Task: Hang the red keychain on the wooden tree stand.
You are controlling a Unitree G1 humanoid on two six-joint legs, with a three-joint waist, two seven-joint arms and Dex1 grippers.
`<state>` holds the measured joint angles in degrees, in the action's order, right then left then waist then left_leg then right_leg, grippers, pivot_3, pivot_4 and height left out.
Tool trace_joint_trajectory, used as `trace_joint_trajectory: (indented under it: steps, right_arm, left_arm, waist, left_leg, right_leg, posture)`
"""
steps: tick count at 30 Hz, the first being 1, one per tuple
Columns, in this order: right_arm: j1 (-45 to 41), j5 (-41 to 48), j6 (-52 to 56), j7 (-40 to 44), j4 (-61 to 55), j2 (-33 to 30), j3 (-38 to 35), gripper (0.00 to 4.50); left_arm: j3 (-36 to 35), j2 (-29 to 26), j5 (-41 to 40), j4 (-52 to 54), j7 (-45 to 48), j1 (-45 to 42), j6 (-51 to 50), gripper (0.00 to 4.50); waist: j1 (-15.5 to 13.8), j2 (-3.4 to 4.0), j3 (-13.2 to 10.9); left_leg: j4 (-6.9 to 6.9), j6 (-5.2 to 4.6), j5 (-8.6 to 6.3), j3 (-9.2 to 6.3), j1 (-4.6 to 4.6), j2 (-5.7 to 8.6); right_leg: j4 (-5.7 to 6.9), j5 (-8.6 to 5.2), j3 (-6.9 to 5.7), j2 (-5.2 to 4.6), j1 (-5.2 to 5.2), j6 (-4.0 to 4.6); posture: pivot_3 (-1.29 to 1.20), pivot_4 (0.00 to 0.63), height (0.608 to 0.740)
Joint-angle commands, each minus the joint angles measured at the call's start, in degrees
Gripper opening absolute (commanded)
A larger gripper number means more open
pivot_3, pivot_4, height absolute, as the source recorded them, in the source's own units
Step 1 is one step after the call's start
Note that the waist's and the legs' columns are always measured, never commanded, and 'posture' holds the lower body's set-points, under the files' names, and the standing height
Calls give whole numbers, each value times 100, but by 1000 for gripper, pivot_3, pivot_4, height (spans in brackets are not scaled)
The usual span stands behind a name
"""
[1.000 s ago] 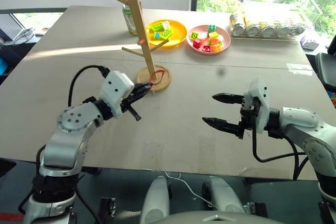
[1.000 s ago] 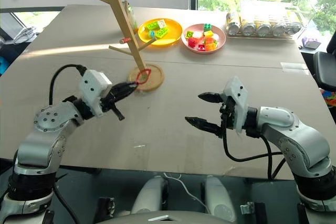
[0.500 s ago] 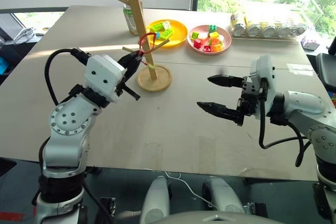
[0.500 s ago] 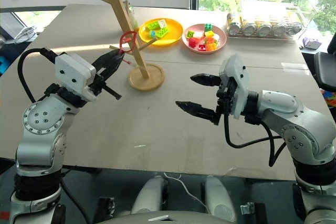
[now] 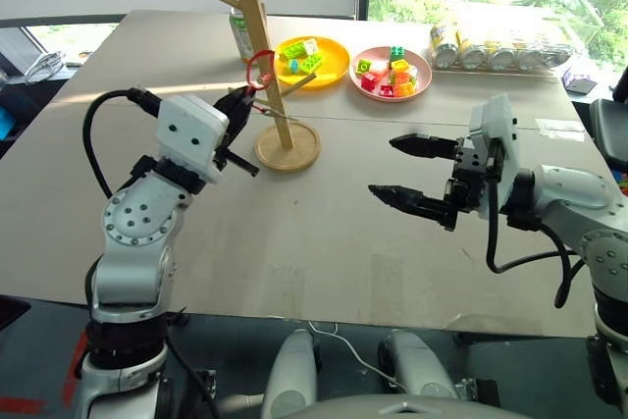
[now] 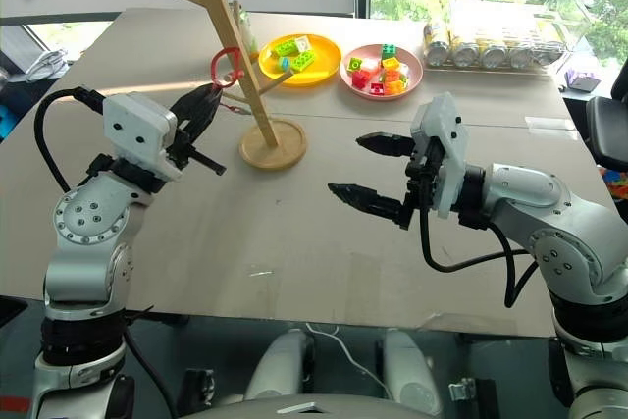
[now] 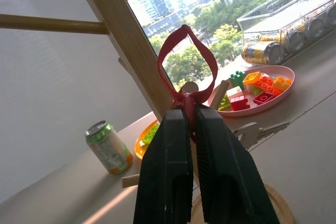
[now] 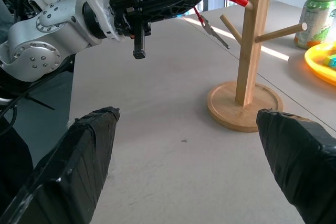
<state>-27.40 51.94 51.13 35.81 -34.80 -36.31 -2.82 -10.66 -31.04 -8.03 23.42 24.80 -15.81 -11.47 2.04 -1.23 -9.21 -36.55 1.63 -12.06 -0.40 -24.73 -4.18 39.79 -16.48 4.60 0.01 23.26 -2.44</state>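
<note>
Lifted from beside the stand's base a second ago, the red keychain [image 5: 259, 68] is now held up against the post of the wooden tree stand [image 5: 262, 56], level with its middle pegs. It is pinched at the bottom of its loop by the left gripper [image 5: 242, 102], whose two black fingers are pressed together on it. The loop stands upright above the fingertips, its long axis running up and down and leaning slightly toward the post, while the silver key [image 7: 260, 131] trails off sideways below it, roughly level. A short peg end [image 7: 189, 87] is seen just behind the loop in the left wrist view (whether the loop is touching it cannot be told).

Behind the stand a green-labelled can [image 7: 108, 147] is set on the table [image 5: 324, 233], and beyond it, to the right, a yellow plate [image 5: 329, 62] and a pink plate [image 5: 417, 80] of toy bricks are placed side by side. A row of cans in a clear box [image 5: 500, 51] is lined along the far edge.

The right gripper [image 5: 410, 170] is held well apart from the stand, over bare table, its fingers spread wide with nothing between them.
</note>
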Motion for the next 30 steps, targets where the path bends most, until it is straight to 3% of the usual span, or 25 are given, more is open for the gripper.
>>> trace_joint_trajectory:
  steps: [1, 10, 14, 21, 26, 30]
  right_arm:
    - [-97, 81, -58, -35, -100, -46, -126, 4500]
    - [-54, 101, -52, -158, -164, -39, -134, 4500]
    - [-40, 127, -46, -199, -193, -40, -130, 4500]
    - [-32, 104, -54, -140, -118, -95, -112, 4500]
    - [-95, -9, -69, 141, 58, -337, -69, 4500]
    - [-386, -161, -112, 455, 472, -628, -99, 4500]
  left_arm:
    - [24, -7, 63, 70, -90, -112, -83, 49]
    - [246, -64, 291, -109, -64, -133, -181, 49]
    - [218, -28, 205, -153, -18, -154, -237, 1257]
    - [57, -54, 0, -74, 6, -177, -599, 4458]
    - [-333, -454, -857, -1, 535, -271, -1694, 4485]
    - [-842, -1421, -2221, -136, 1469, -465, -3461, 4485]
  waist:
    - [0, 0, 0]
    - [3, 0, 0]
    - [7, 0, 0]
    - [7, 0, 0]
    - [17, -1, -1]
    - [35, -1, -3]
  left_leg:
    - [0, 0, 0, 0, 0, 0]
    - [0, 0, 0, 0, 0, 0]
    - [0, 0, 0, -1, 0, 0]
    - [0, 0, 0, 0, 0, 0]
    - [0, 0, 0, -2, 0, 0]
    - [0, 0, 0, -3, 2, -1]
  right_leg:
    - [0, 0, 0, 0, 0, 0]
    - [0, 0, 0, 0, 0, 0]
    - [0, 0, 0, 1, 0, 0]
    - [0, 0, 0, 0, 0, 0]
    - [0, 0, -1, 0, 0, 0]
    - [1, -1, -3, 1, 0, 0]
  posture:
    - [0, 150, 740]
    - [0, 150, 740]
    - [0, 150, 740]
    - [0, 150, 740]
    - [0, 150, 740]
    - [0, 150, 740]
